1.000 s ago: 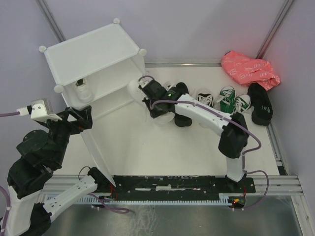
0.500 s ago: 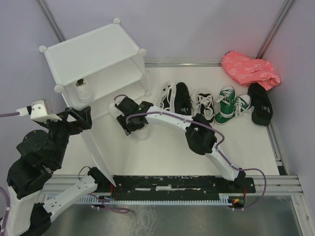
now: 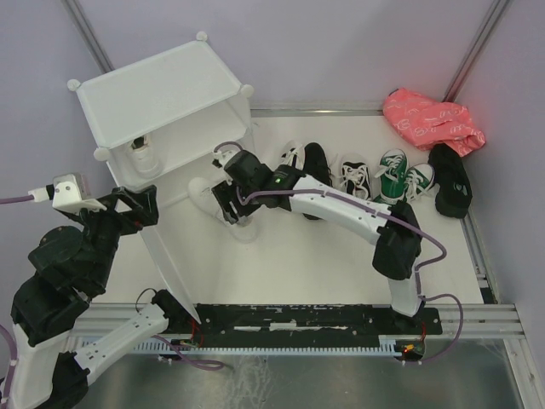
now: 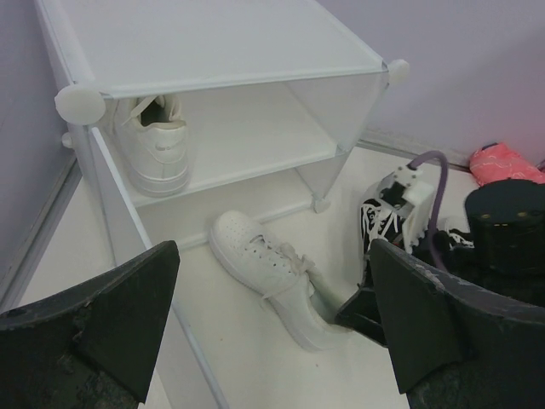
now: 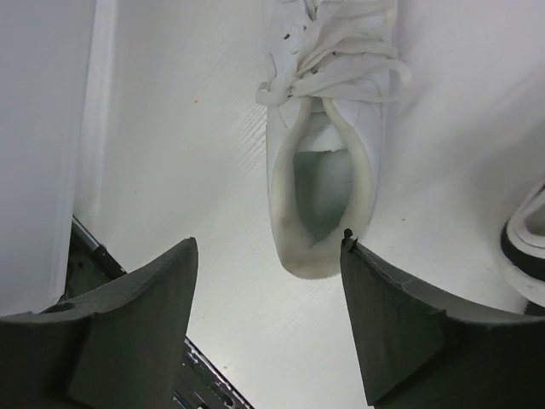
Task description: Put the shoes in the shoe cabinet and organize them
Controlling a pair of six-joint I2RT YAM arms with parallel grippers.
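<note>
— Where is the white sneaker point(image 4: 268, 273)?

— Flat on the counter point(image 3: 281, 256), just in front of the shoe cabinet point(image 3: 157, 89). Its toe points at the lower compartment and its heel points away, so the long axis runs nearly straight into the opening.

— And the right hand point(image 3: 228, 204)?

— It hovers over the heel end with its fingers open, but narrower than the shoe, gripping nothing. One fingertip looks close to the heel rim, but I can't tell if it touches.

— The left hand point(image 3: 140, 204)?

— Wide open and empty, off by the open door panel point(image 3: 166, 264). The right arm is much nearer, so I'd guess any push or regrasp is its job.

— Is there room?

— A mate point(image 4: 157, 141) sits on the upper shelf, but the lower floor looks bare. The door panel stands on one side of the opening and the cabinet's corner leg point(image 4: 319, 204) on the other, so the sneaker has to go in along its own length. The black sneakers point(image 3: 317, 166) and green sneakers point(image 3: 393, 175) are lined up behind the right arm, and a backward swing could clip them.
</note>
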